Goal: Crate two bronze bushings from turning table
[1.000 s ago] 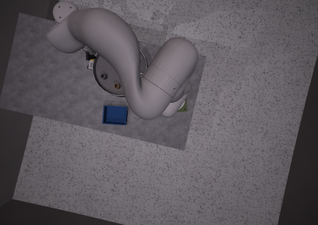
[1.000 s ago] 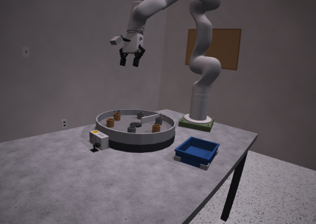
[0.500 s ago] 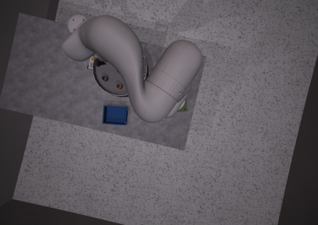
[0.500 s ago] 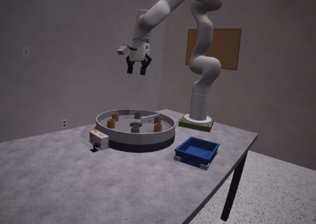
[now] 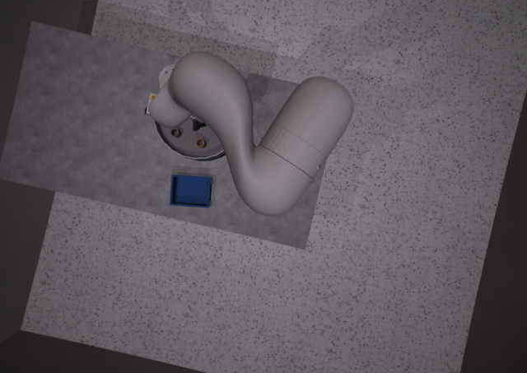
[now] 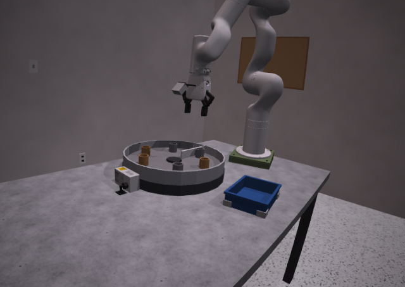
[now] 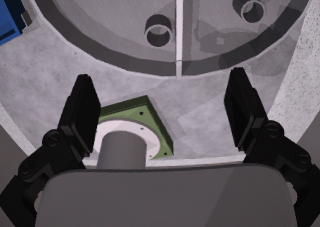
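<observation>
The round grey turning table (image 6: pixel 183 176) (image 5: pixel 187 150) (image 7: pixel 120 23) carries three bronze bushings (image 6: pixel 145 150) (image 6: pixel 143 159) (image 6: pixel 204 162) and three grey bushings (image 6: pixel 173 146) (image 6: pixel 199 152) (image 6: pixel 177 166), all upright. The top view shows one bronze bushing (image 5: pixel 204 142) and one grey bushing (image 5: pixel 173 132); the arm hides the others. My gripper (image 6: pixel 195 109) (image 7: pixel 161 86) is open and empty, high above the turning table. The blue crate (image 6: pixel 252 192) (image 5: pixel 190 190) (image 7: pixel 8 10) is empty.
A white control box (image 6: pixel 126 178) sits at the turning table's front left. A thin upright divider (image 6: pixel 193 151) (image 7: pixel 179 14) crosses part of the turning table. The arm's green base plate (image 6: pixel 251 158) (image 7: pixel 136 117) is behind the crate. The table edge runs close to the crate's right.
</observation>
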Robot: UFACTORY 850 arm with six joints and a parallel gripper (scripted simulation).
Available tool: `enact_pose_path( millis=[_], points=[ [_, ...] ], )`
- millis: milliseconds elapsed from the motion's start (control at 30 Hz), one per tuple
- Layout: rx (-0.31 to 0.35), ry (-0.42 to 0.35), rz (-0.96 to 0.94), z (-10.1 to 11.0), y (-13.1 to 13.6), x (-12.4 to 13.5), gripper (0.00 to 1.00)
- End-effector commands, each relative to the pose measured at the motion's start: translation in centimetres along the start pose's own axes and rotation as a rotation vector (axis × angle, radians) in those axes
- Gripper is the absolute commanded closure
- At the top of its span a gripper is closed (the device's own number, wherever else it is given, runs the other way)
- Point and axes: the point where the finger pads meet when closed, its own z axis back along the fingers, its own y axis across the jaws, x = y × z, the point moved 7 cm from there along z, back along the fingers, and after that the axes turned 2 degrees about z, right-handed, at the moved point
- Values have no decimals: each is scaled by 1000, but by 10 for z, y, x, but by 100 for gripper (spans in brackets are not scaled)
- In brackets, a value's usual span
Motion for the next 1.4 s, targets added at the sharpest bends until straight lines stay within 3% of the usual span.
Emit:
enact_pose_path(
  millis=[0,67,600,633,1367],
  points=[
    [5,-24,-5,-21,-12,33,0],
    [5,-33,-6,-27,-16,44,0],
    [5,-33,-6,-28,-16,45,0],
    [5,-33,-6,-28,-16,45,88],
    [5,-33,-6,-28,-16,45,88]
  ],
)
